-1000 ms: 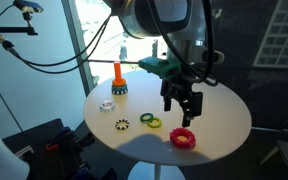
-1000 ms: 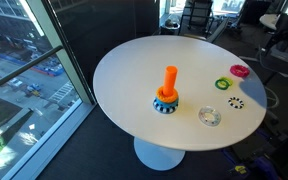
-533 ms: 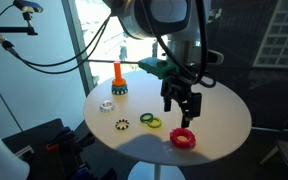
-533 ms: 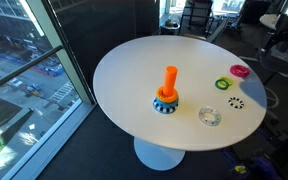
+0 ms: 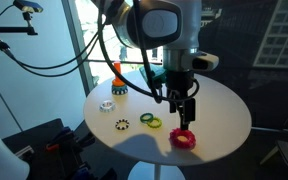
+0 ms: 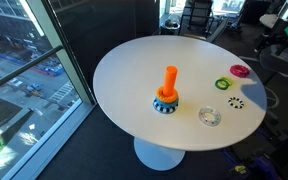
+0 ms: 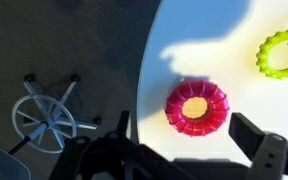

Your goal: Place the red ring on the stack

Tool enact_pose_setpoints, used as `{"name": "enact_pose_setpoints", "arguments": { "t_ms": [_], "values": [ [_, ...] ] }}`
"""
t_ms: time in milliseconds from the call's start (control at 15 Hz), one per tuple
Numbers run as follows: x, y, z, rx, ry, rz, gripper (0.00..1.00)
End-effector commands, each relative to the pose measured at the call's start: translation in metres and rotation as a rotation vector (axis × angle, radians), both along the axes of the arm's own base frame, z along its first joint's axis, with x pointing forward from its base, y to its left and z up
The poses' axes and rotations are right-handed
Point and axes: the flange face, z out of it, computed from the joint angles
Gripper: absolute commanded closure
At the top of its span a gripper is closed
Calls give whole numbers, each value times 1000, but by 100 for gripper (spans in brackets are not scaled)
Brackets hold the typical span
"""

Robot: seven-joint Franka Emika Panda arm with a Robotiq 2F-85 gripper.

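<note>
The red ring (image 5: 183, 138) lies flat near the front edge of the white round table (image 5: 219, 105); it also shows in an exterior view (image 6: 240, 71) and in the wrist view (image 7: 196, 107). My gripper (image 5: 183, 113) hangs open and empty above the ring, fingers spread; in the wrist view (image 7: 189, 135) the ring lies between the two fingers. The stack (image 5: 118, 80), an orange peg on a dark toothed base, stands upright at the far left of the table, and mid-table in an exterior view (image 6: 168, 91).
A yellow-green ring (image 5: 150, 121) (image 6: 223, 84) (image 7: 281, 54), a dark toothed ring (image 5: 122, 125) (image 6: 236, 102) and a white ring (image 5: 107, 104) (image 6: 209, 116) lie on the table. A window is at the left. A chair base (image 7: 44, 113) stands beside the table edge.
The arm has rotated and shifted a little left, the gripper coming more directly over the red ring. The rings and stack have not moved.
</note>
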Motion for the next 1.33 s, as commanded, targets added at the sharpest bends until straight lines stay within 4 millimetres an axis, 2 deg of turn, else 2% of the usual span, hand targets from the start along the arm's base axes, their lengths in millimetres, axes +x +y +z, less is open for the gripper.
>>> {"name": "enact_pose_setpoints", "arguments": {
  "t_ms": [0,400,800,1267],
  "values": [
    [8,1,-5,-17,-25,-58,0],
    [25,-4,-34,-11,14,-47,0],
    [44,-22,-57,-5,36,-42,0],
    [50,-42,-75,15,59,-39,0]
  ]
}}
